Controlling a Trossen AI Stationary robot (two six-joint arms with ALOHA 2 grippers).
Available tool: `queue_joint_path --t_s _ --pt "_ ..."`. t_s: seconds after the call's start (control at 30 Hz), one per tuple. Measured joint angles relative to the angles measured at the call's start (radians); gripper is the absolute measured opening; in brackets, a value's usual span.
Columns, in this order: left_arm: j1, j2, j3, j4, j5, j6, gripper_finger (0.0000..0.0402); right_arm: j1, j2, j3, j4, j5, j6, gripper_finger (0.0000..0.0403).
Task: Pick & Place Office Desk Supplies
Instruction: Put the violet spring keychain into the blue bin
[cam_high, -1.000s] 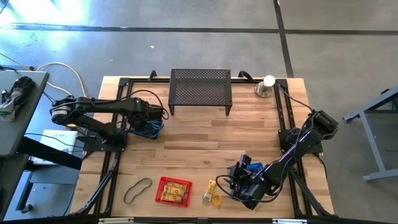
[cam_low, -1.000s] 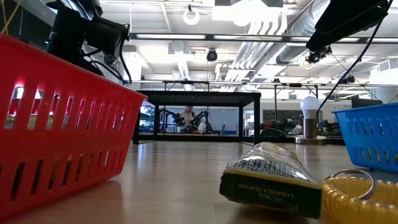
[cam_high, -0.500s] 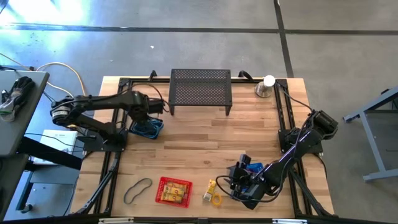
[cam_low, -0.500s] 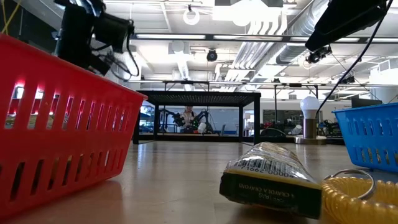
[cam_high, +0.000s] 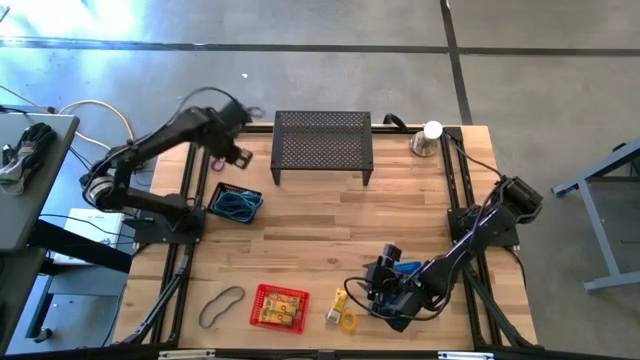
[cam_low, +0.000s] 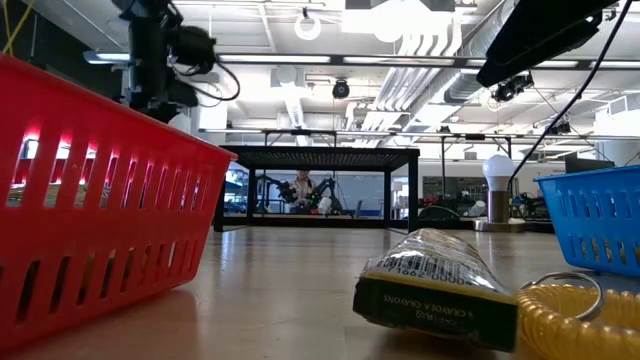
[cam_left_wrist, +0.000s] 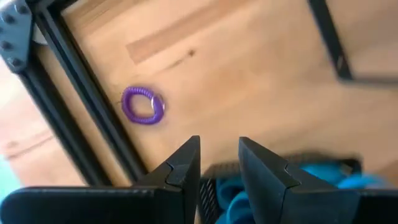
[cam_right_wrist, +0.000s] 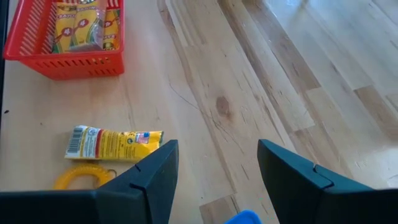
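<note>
My left gripper (cam_high: 238, 155) (cam_left_wrist: 219, 163) hangs open with a narrow gap and nothing in it, above the far left of the table. It is between a small basket (cam_high: 235, 204) holding teal bands (cam_left_wrist: 323, 183) and a purple coil ring (cam_high: 217, 163) (cam_left_wrist: 142, 106) lying flat on the wood. My right gripper (cam_high: 375, 292) (cam_right_wrist: 217, 167) stands open and empty above the near right. Just left of it lie a yellow crayon pack (cam_right_wrist: 115, 143) (cam_low: 435, 285) and a yellow coil ring (cam_right_wrist: 81, 178). A dark band loop (cam_high: 222, 305) lies near left.
A red basket (cam_high: 279, 306) (cam_right_wrist: 62, 37) with crayon packs sits at the near middle. A blue basket (cam_high: 405, 272) (cam_low: 595, 215) is under the right arm. The black mesh stand (cam_high: 322, 145) and a silver cone with a white ball (cam_high: 428, 138) stand at the far edge.
My left gripper has risen out of the small basket on the left and swung toward the table's far edge, turning as it went. The teal bands, covered by it before, now lie uncovered in that basket.
</note>
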Motion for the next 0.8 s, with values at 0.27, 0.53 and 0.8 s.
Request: queue_joint_path --t_s 0.27,0.53,0.8 --pt "0.210 0.000 -0.042 0.084 0.041 -0.060 0.0102 -0.015 0.000 0.000 0.000 0.000 -0.050 0.0208" --pt "0.230 0.001 -0.130 0.187 0.082 -0.137 0.0102 -0.038 0.000 0.000 0.000 -0.002 -0.071 0.0208" --pt "0.230 0.060 -0.144 0.228 0.069 -0.324 0.0101 -0.056 0.000 0.000 0.013 -0.007 -0.071 0.0208"
